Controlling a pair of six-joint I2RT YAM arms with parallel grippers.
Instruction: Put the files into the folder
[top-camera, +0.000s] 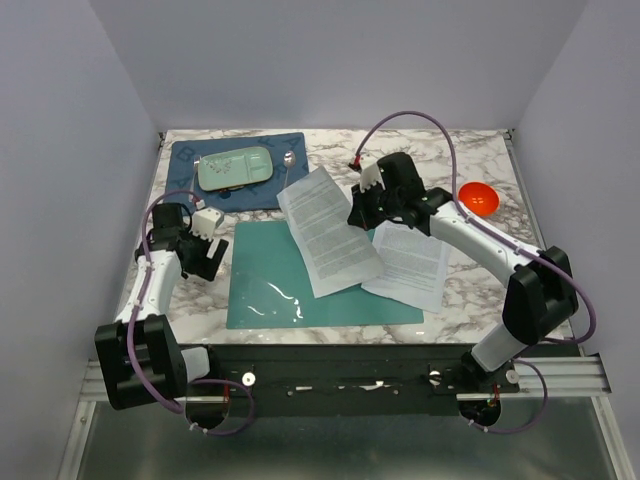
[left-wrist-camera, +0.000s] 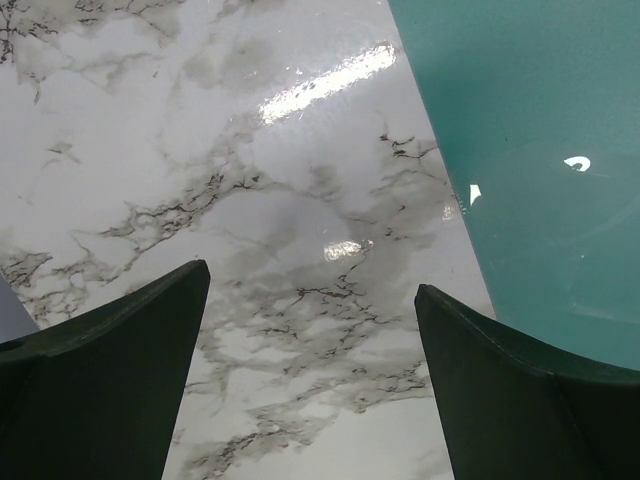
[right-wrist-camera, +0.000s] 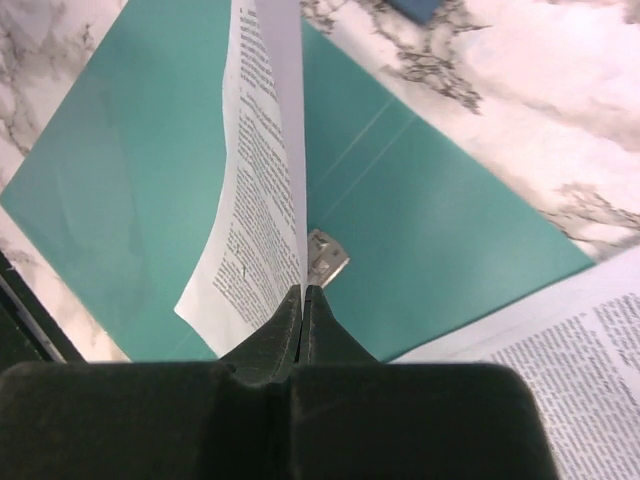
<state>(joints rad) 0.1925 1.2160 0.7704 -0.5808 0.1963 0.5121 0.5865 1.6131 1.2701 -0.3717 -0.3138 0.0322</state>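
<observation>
The teal-green folder (top-camera: 275, 285) lies open and flat at the table's front middle; it also shows in the right wrist view (right-wrist-camera: 440, 230) with its metal clip (right-wrist-camera: 327, 258), and in the left wrist view (left-wrist-camera: 540, 150). My right gripper (top-camera: 362, 213) is shut on one printed file sheet (top-camera: 328, 230), holding it lifted above the folder; the sheet hangs edge-on in the right wrist view (right-wrist-camera: 262, 170). A second file sheet (top-camera: 408, 262) lies flat, overlapping the folder's right edge. My left gripper (left-wrist-camera: 312, 300) is open and empty over bare marble left of the folder.
A dark blue placemat (top-camera: 240, 170) with a pale green tray (top-camera: 236, 168) lies at the back left. An orange bowl (top-camera: 478, 198) stands at the back right. Grey walls close in both sides.
</observation>
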